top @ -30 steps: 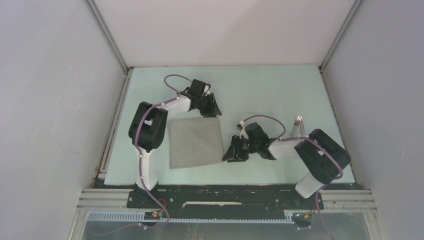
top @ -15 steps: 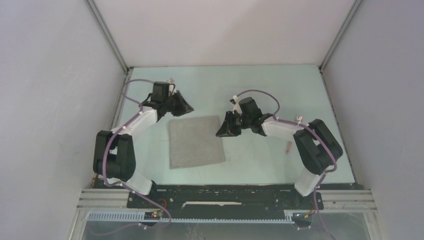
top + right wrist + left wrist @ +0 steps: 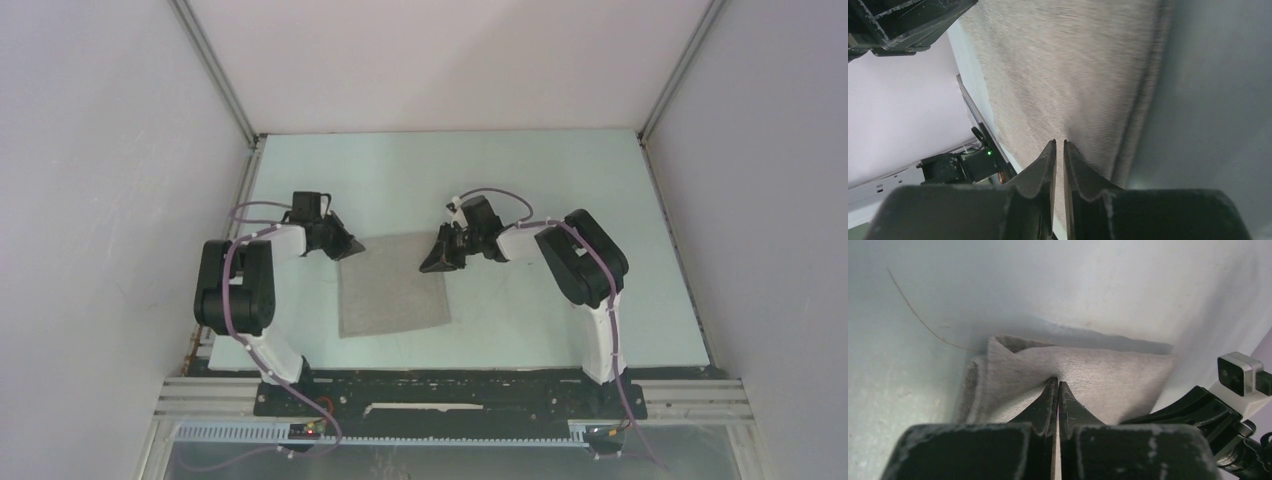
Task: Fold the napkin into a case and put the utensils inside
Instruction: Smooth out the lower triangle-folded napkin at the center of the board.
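Finds the napkin (image 3: 392,285) flat on the table (image 3: 520,180), unmoved. Brings both grippers in to its far left corner and right edge: left gripper (image 3: 350,249) clenched on puckered cloth, right gripper (image 3: 430,266) nearly closed, grip unclear.

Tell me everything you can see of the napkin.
The napkin is a taupe-grey square of soft, matte woven cloth with a hemmed edge, lying mostly flat and folded over on the pale table. The left gripper is shut on its far left corner, puckering and lifting the cloth there. The right gripper, almost closed, sits just inside the right edge; whether it grips cannot be told.
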Tool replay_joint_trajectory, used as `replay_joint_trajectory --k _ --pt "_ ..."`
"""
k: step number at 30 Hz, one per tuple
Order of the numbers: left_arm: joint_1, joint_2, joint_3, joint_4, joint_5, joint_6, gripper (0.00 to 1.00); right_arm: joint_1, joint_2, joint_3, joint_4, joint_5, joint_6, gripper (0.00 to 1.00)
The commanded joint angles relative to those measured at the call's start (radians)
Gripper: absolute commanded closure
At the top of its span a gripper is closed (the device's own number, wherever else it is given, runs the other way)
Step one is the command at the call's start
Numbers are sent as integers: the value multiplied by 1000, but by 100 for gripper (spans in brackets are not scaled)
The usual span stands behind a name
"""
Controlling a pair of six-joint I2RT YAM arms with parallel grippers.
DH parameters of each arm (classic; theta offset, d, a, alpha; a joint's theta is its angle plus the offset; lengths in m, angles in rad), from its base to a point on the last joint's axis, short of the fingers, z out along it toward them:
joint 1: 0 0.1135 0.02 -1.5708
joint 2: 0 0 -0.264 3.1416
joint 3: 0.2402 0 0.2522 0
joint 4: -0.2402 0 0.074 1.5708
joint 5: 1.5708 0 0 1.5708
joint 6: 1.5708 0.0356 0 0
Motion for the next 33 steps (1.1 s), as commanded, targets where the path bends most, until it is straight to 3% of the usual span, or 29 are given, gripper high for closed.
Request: replay_joint_trajectory --k 1,7,14,18,28,33 --pt "46 65 17 55 -18 -36 100 -21 8 -22 27 -11 -11 83" --pt "80 37 5 55 -4 -37 99 -38 -8 -65 36 -14 -22 83" --pt "84 -76 60 -38 17 -7 94 -2 -148 -66 -23 -21 -20 81" --pt "86 -58 53 -50 6 1 94 38 -156 -67 -65 -18 -31 78" --pt "112 19 5 -53 -66 19 97 38 -147 -267 89 -11 14 77" --pt "112 -10 43 -113 -127 53 97 28 -194 -291 75 3 3 77"
